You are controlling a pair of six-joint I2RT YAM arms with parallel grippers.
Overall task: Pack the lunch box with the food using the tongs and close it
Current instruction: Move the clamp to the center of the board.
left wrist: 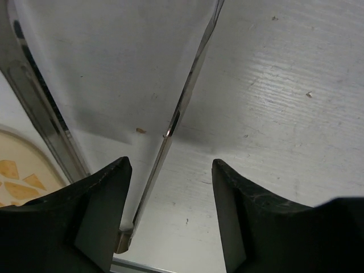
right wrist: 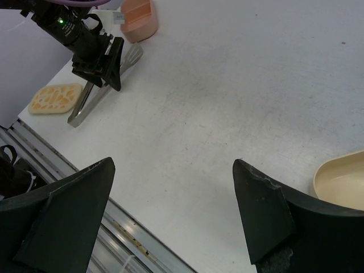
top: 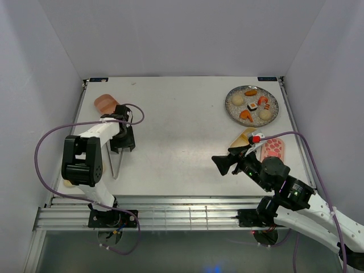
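1. Left wrist view: the tongs (left wrist: 181, 111) lie flat on the table (left wrist: 296, 91). One silvery arm runs up between the fingers of the left gripper (left wrist: 170, 165), and the other arm angles away past the left finger (left wrist: 102, 216).
2. The left fingers stand apart, straddling that arm. A gap shows on both sides, so nothing is clamped yet.
3. From the top view, the tongs sit near the table's front left, hinge end towards the arm bases. The yellow lid (right wrist: 54, 98) is just beside them, and the pink tray (top: 104, 103) is farther back on the same side.
4. The food (top: 238, 100) is all on the plate (top: 228, 109) at the far right, well apart from the tongs. Rice balls, orange-topped pieces and a dark roll are there, and none is in a tray.
5. The tan tray (top: 244, 138) and the pink lid (top: 273, 149) lie near the plate, just behind the right gripper (right wrist: 172, 165). Its fingers are spread wide around bare table, holding nothing.
6. Step in hand, as I judge it: picking up the tongs, the very start of the packing. No food is moved and no lid is on.
7. The next move likely calls for a squeeze on the one tong arm between the fingers. A thin arm flat on the table may slip or twist as the fingers meet it, so a firm, centred hold should come before any lift.
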